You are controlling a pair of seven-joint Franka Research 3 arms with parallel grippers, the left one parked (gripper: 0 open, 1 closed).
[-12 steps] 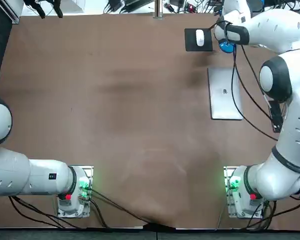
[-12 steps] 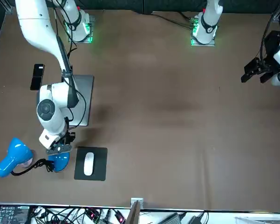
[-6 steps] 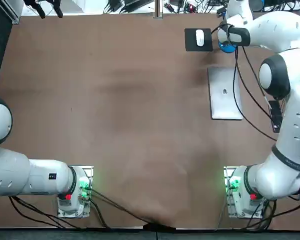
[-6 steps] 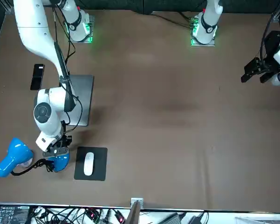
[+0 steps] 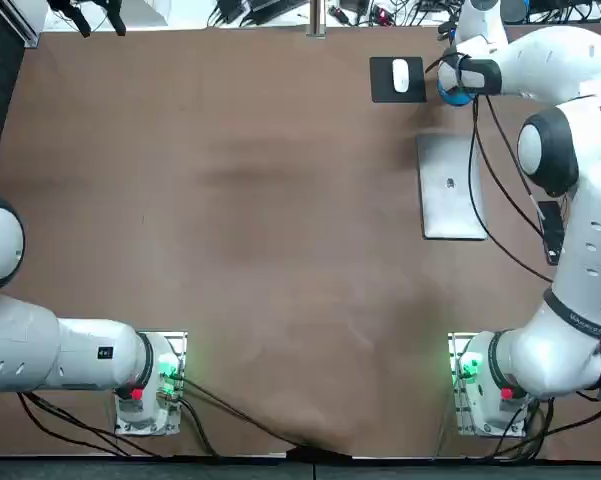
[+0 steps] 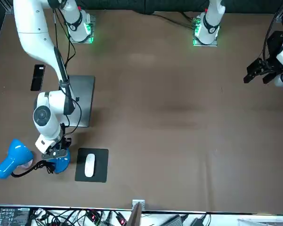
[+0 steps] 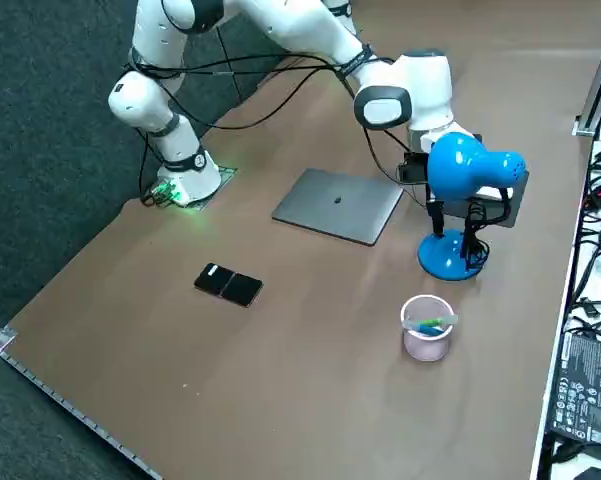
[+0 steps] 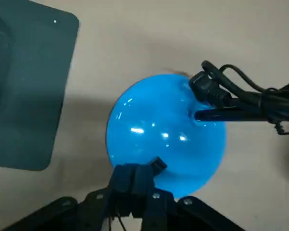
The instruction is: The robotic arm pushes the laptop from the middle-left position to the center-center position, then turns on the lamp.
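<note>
Slid farther over the glossy blue dome base of the lamp (image 8: 163, 134), the right tool (image 8: 138, 171) is closed, holding nothing.

— Where does the closed grey metal laptop (image 5: 450, 187) lie?
— On the robot's right half of the brown table (image 5: 230, 200). Beyond it stands the blue round-based desk lamp (image 6: 60, 163), with the right gripper (image 8: 137, 175) over its base and the black square mouse pad (image 5: 398, 78) just left of it.

No text can be read anywhere; the flat silver-grey laptop (image 5: 450, 205) bears only a mid-lid mark, too small to tell.
</note>
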